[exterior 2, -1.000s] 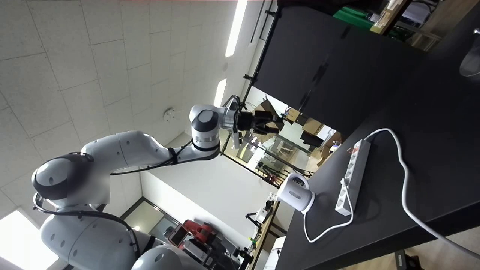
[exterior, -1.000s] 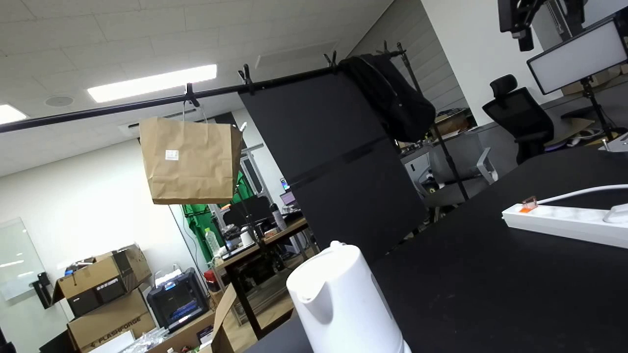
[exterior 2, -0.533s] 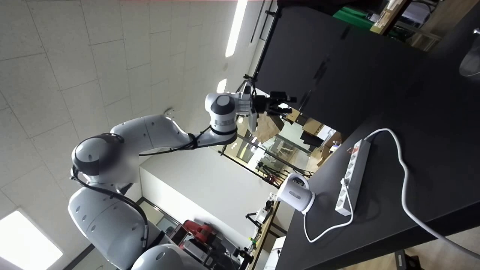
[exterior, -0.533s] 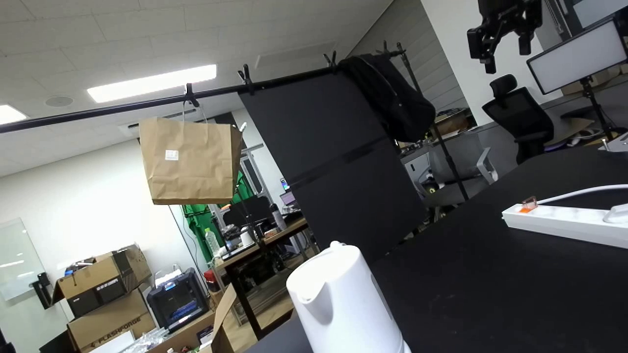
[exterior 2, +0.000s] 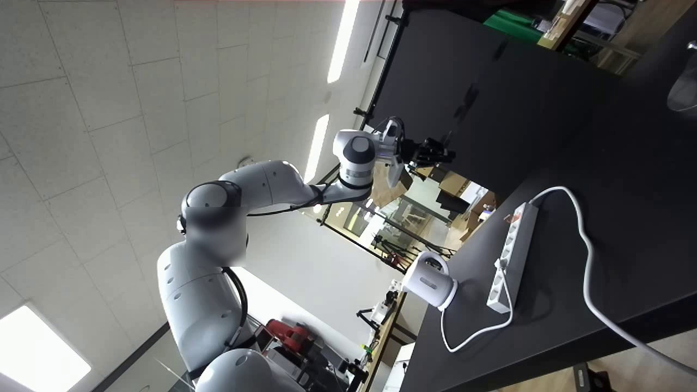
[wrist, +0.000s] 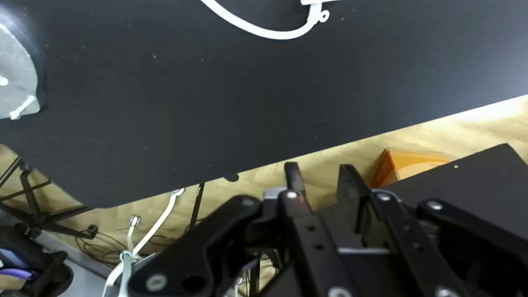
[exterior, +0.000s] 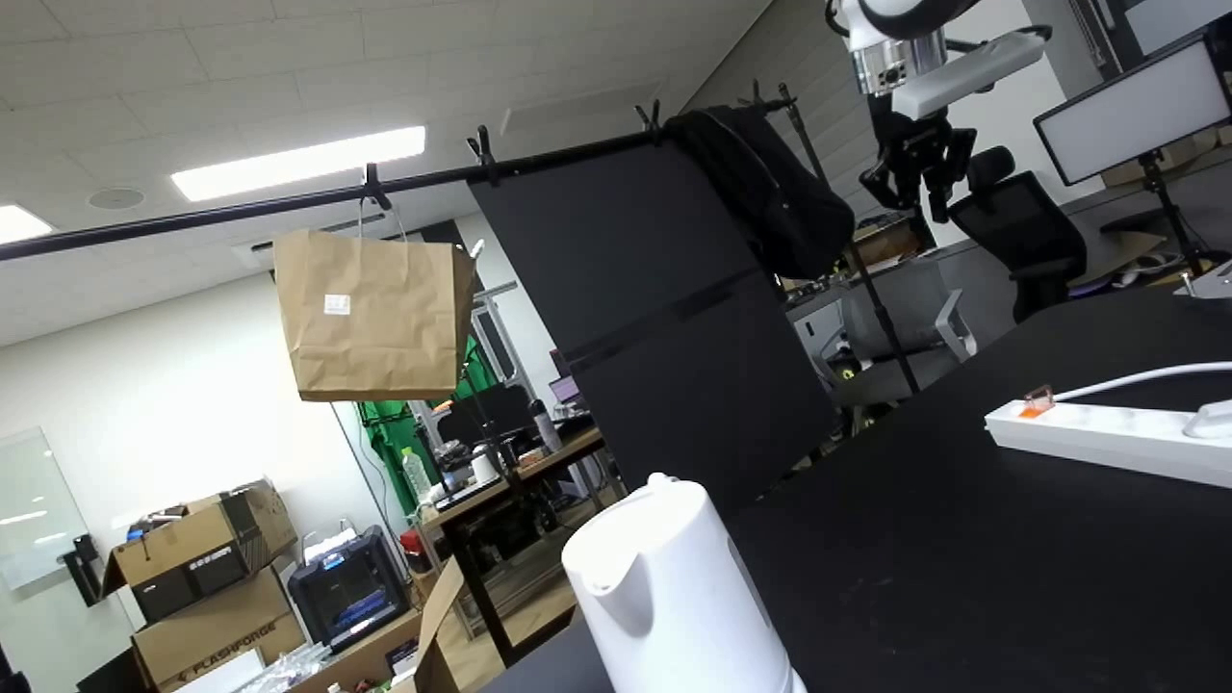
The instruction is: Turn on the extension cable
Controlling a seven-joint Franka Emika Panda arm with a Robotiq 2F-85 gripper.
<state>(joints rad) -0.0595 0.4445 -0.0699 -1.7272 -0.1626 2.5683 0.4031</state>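
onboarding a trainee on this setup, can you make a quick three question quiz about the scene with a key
1. Multiple choice: where does the red-orange switch sit on the power strip?
a) midway along it
b) near the end where its own white cord leaves
c) at the end farthest from that cord

2. True or false: the gripper hangs apart from the power strip, with a gap between its fingers.

3. Fill in: the appliance plugged into the power strip is the white ____.

Key: 1 b; 2 true; 3 kettle.
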